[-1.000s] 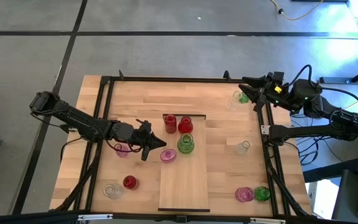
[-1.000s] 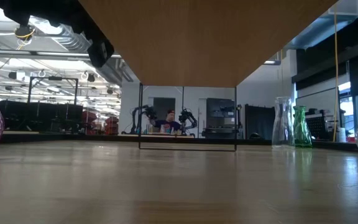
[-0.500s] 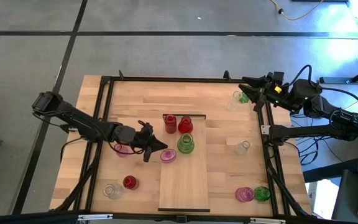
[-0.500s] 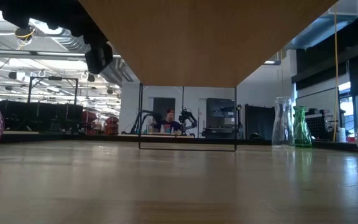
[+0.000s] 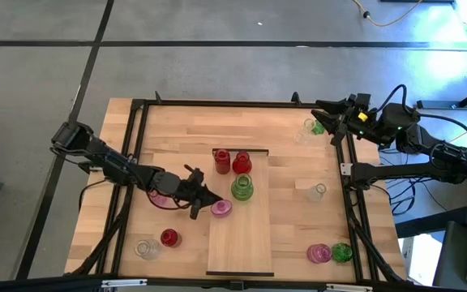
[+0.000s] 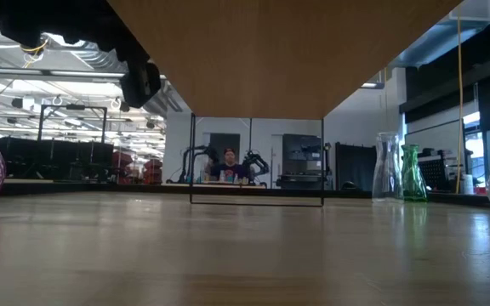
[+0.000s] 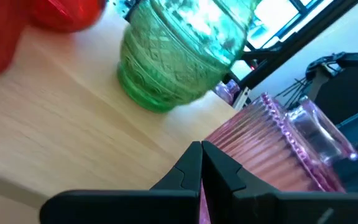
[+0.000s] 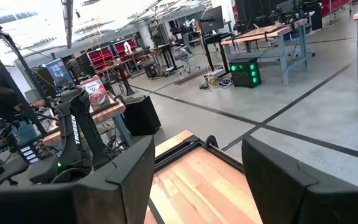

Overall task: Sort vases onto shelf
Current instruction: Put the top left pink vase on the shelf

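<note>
At the bench's [image 5: 298,211] near left corner stand a clear vase [image 5: 144,249] and a red vase [image 5: 169,238]. The left gripper [image 5: 203,201] reaches in over a pink vase [image 5: 161,197], its jaws pressed together and pushing against a second pink vase [image 5: 221,208] on the shelf's [image 5: 242,243] left edge. On the shelf's far end sit two red vases [image 5: 232,162], with a green vase [image 5: 242,189] just nearer. A clear vase [image 5: 317,192] stands right of the shelf; a pink vase [image 5: 319,253] and a green vase [image 5: 341,252] touch at the near right. The right gripper [image 5: 323,109], jaws spread and holding nothing, hangs over the far right corner beside two more vases [image 5: 312,127].
</note>
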